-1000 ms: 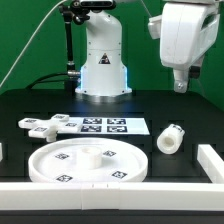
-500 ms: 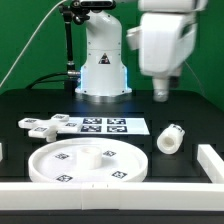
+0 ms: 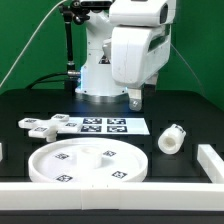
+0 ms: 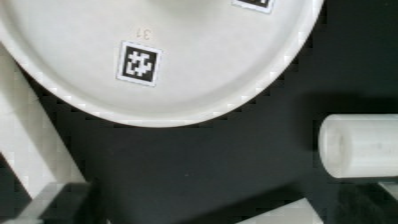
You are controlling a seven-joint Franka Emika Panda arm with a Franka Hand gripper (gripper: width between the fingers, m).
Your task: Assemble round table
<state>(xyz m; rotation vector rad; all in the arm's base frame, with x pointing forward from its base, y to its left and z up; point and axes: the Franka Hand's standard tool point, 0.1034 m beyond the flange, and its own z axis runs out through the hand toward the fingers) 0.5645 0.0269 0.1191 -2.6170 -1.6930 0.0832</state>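
While claw (image 3: 135, 101) hangs high, jaws wide and empty, round disc (image 3: 65, 166) lies well below, cylinder leg (image 3: 171, 140) beside disc.

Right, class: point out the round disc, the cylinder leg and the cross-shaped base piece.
round disc (image 3: 90, 155), exterior view, raised centre hub
cylinder leg (image 3: 171, 139), exterior view, middle of its body
cross-shaped base piece (image 3: 42, 125), exterior view, centre of the cross

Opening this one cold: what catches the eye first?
The large white disc with its square tags fills the front of the table. Above the table hangs the bulky white gripper, holding nothing. The leg lies at the exterior view's right, and the cross base at its left beside the marker board.
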